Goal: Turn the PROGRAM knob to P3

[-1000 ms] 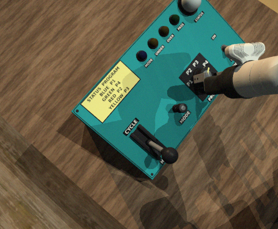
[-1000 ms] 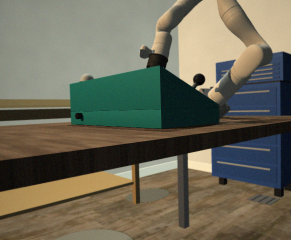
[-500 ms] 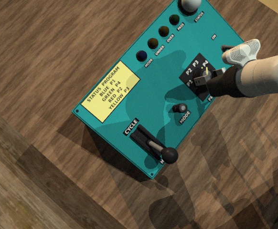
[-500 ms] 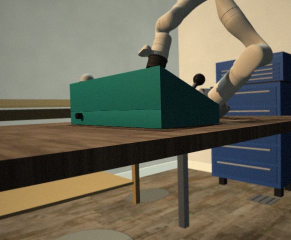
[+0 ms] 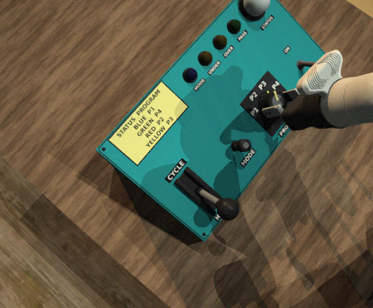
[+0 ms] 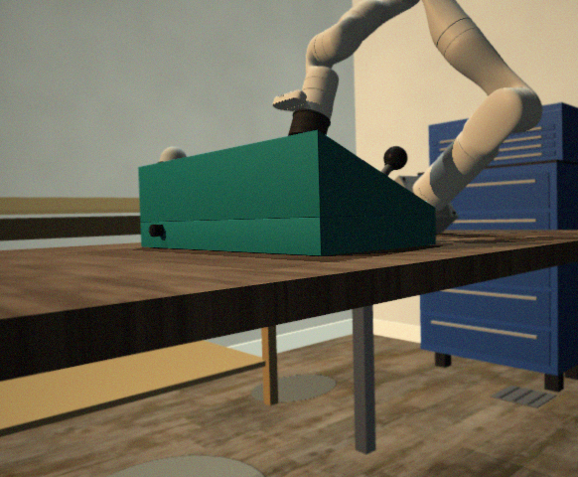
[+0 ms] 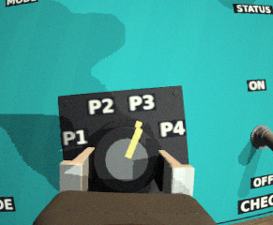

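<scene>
The teal console point(image 5: 209, 109) stands on the wooden table. Its black PROGRAM knob point(image 7: 125, 161) sits on a black plate marked P1 to P4. The knob's yellow pointer point(image 7: 135, 139) points up toward P3 point(image 7: 142, 103), slightly to its right side. My gripper point(image 7: 126, 163) is shut on the knob, one grey finger on each side. It also shows in the overhead view point(image 5: 277, 104), where the knob point(image 5: 271, 99) is partly covered by the fingers. In the side view the console's back hides the knob; my arm point(image 6: 307, 120) shows above the console point(image 6: 284, 200).
Other controls: the CYCLE lever point(image 5: 209, 197), the MODE button point(image 5: 241, 145), the CHECK toggle point(image 7: 269, 141), a row of lamps point(image 5: 211, 49) and the STATUS dome point(image 5: 254, 6). A yellow legend card point(image 5: 147, 122) lies at the left. A blue tool cabinet point(image 6: 514, 240) stands behind the table.
</scene>
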You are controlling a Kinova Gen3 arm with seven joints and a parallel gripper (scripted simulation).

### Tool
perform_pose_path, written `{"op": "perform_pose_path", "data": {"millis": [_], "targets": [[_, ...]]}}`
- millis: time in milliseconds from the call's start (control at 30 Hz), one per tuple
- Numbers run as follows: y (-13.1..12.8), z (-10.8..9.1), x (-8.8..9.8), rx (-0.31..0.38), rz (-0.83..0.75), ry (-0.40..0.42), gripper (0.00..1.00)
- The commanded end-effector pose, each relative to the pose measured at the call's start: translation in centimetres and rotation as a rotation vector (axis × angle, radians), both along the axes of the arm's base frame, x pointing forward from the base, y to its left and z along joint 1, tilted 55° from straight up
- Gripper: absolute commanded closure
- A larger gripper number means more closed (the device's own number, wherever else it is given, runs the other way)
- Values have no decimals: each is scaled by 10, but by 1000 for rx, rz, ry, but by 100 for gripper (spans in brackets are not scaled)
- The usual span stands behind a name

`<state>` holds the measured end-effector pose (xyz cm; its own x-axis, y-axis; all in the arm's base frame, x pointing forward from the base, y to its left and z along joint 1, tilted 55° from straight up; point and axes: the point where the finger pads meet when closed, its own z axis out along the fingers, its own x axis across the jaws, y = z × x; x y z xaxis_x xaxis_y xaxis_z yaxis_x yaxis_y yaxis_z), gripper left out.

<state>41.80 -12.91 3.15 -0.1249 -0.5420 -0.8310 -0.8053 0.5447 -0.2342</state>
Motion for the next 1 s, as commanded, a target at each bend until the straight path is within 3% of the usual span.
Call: {"op": "perform_pose_path", "data": {"millis": [0, 400, 967], "targets": [[8, 4, 2, -9, 29, -33, 100], [8, 4, 2, -64, 77, -95, 100], [9, 4, 2, -68, 81, -99, 100]]}}
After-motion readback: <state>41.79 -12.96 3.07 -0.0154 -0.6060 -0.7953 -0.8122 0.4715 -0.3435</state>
